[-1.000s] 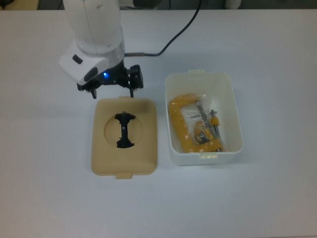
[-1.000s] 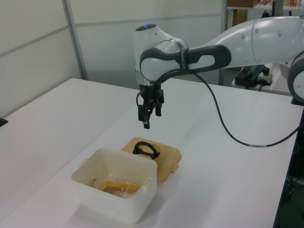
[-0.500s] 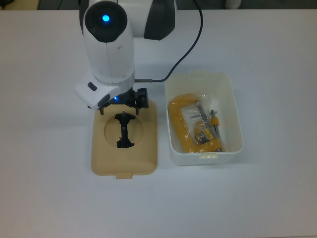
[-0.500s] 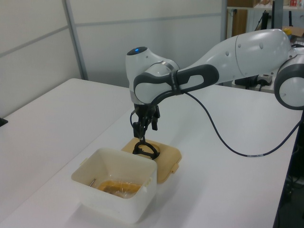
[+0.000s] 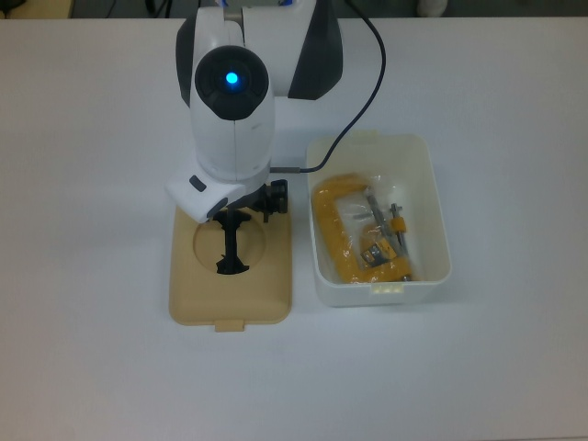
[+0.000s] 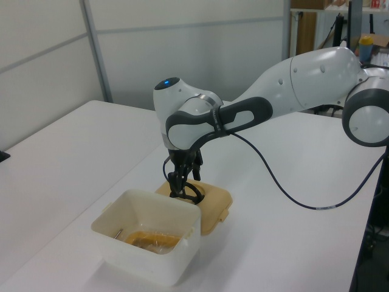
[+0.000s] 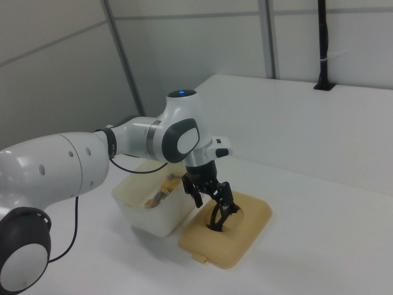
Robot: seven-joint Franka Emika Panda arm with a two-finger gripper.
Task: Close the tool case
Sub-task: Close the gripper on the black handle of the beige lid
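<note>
The tool case is in two parts. Its white tub (image 5: pixel 432 197) stands open on the top view's right. The beige lid (image 5: pixel 197 294) lies flat beside it on the top view's left, black handle (image 5: pixel 229 257) upright in the round recess. My gripper (image 7: pixel 215 203) is down at the handle's upper end, open, with a finger on each side of it. The arm's wrist hides most of the gripper (image 5: pixel 241 219) in the top view. In the left view the gripper (image 6: pixel 178 185) reaches the handle (image 6: pixel 189 193) just behind the tub (image 6: pixel 146 249).
A yellow C-clamp (image 5: pixel 342 243) in clear wrapping lies inside the tub. A black cable (image 5: pixel 363 87) runs from the arm across the white table (image 5: pixel 92 349) near the tub's far end. A black post (image 7: pixel 322 43) stands at the table's far edge.
The gripper has moved from above the lid's far edge to over the recess and come down to the handle. Lid and tub have not moved.
</note>
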